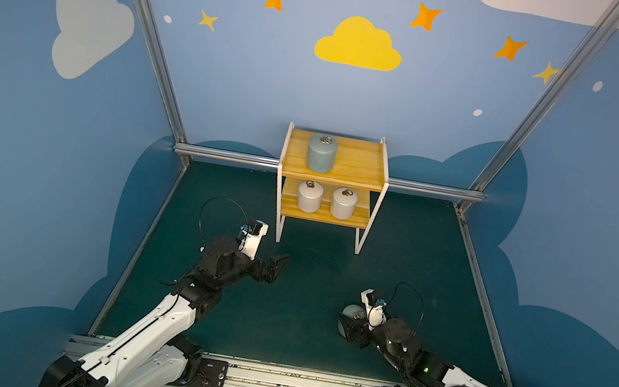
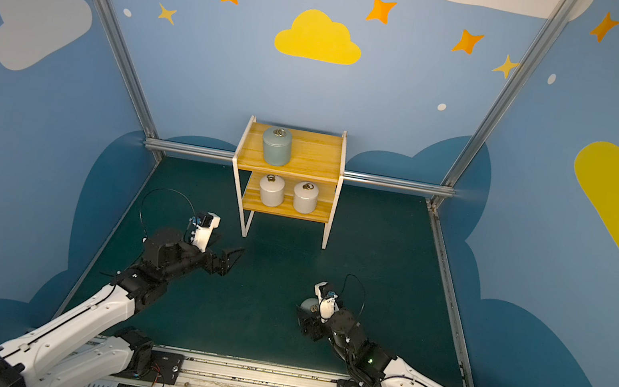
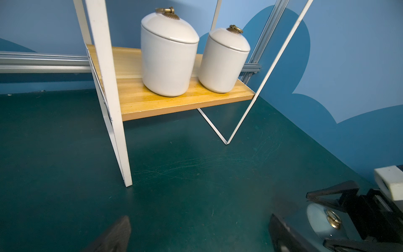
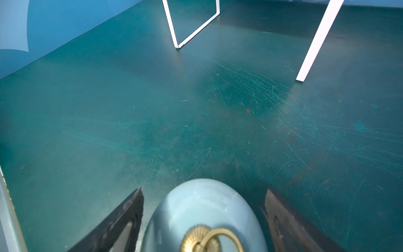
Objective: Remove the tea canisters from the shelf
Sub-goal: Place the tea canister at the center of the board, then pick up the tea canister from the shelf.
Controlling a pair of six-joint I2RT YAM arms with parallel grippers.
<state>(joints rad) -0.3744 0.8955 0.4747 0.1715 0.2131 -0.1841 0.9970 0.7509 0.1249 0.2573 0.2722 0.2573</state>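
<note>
Right wrist view: the right gripper [image 4: 204, 191] has its two black fingers [image 4: 128, 220] spread wide, one on each side of a pale blue-grey round tea canister [image 4: 200, 207]. A bit of green shows between each finger and its smooth, shiny side, so they do not touch it. Its domed lid has a brass ring handle on top. It stands on the dark green floor mat [image 4: 152, 109], which is flat and full of thin scratches, well away from the shelf.

In both top views the left gripper [image 1: 277, 268] is open wide too and holds nothing. It hangs just above the mat, near the front left leg of the small shelf [image 1: 354, 168], which has two yellow wooden boards and a thin white frame.

A second blue-grey tea canister [image 1: 321, 153] stands on the top board. Two smooth white tea canisters [image 3: 169, 54] [image 3: 222, 61] stand side by side on the lower board, each with a brass ring. That makes four canisters: three on the shelf and one on the mat.
</note>
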